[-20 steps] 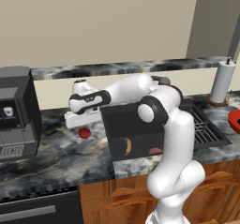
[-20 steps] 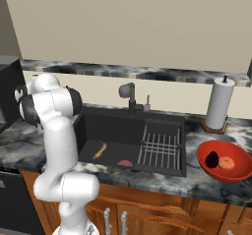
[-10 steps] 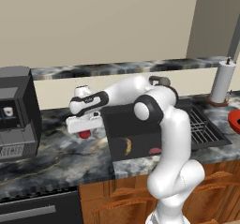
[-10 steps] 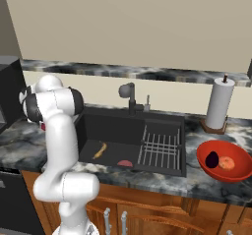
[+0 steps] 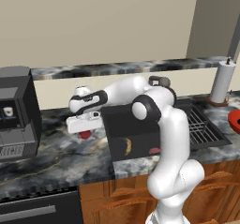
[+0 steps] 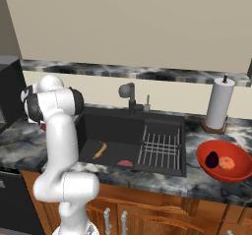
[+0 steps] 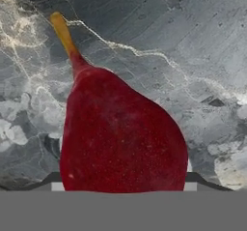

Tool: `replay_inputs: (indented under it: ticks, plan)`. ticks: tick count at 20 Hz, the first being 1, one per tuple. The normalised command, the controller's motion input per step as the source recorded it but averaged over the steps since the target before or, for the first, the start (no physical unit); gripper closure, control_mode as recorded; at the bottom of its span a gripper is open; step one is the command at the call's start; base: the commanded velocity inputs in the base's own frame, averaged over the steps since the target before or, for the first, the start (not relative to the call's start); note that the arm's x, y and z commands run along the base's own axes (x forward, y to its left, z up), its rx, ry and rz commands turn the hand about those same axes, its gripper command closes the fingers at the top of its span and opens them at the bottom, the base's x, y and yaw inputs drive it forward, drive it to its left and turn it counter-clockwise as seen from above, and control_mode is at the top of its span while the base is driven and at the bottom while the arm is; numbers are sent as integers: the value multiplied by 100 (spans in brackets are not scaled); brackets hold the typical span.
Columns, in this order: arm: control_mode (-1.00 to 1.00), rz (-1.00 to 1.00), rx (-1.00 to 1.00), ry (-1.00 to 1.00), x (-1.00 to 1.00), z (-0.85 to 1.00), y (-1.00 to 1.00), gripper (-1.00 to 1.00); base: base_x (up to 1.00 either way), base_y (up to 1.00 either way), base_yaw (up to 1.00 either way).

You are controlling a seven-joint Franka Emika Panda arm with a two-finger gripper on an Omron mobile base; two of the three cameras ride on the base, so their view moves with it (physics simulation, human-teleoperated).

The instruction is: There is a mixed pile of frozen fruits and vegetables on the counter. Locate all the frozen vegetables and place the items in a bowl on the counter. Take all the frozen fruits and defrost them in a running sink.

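Note:
A dark red pear (image 7: pixel 123 138) with a yellow stem lies on the marble counter (image 5: pixel 56 157) left of the sink (image 5: pixel 117 120). My gripper (image 5: pixel 83 126) hangs directly over it, open, and the two dark fingertips (image 7: pixel 50 179) show low on either side of the fruit's wide end. From the left base the pear (image 5: pixel 85 134) peeks out just under the hand. A banana (image 6: pixel 100 150) and a flat red piece (image 6: pixel 125 163) lie in the sink basin. The red bowl (image 6: pixel 200 156) on the right counter holds a dark eggplant (image 6: pixel 212 159) and an orange item (image 6: pixel 226 162).
A black coffee machine (image 5: pixel 16 113) stands close to the left of the hand. The faucet (image 6: pixel 129 94) rises behind the sink, and a dish rack (image 6: pixel 160 143) fills its right half. A paper towel roll (image 6: pixel 217 103) stands at the back right.
The arm has lowered slightly, bringing the hand down onto the pear on the counter. The pear itself has not moved.

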Motion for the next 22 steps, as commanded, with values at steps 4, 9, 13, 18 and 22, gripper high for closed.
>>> replay_inputs:
  ticks: [4,9,13,18,22]
  plan:
    - [-100,-1,0,5,-11,43,-33,100,0,0,0]
    - [-100,-1,-1,1,-35,50,-50,100,0,0,0]
    - [-100,1,0,0,-35,51,-70,100,0,0,0]
    - [-100,2,0,0,-32,45,-77,100,0,0,0]
    - [-100,1,3,-3,-45,19,-84,100,0,0,0]
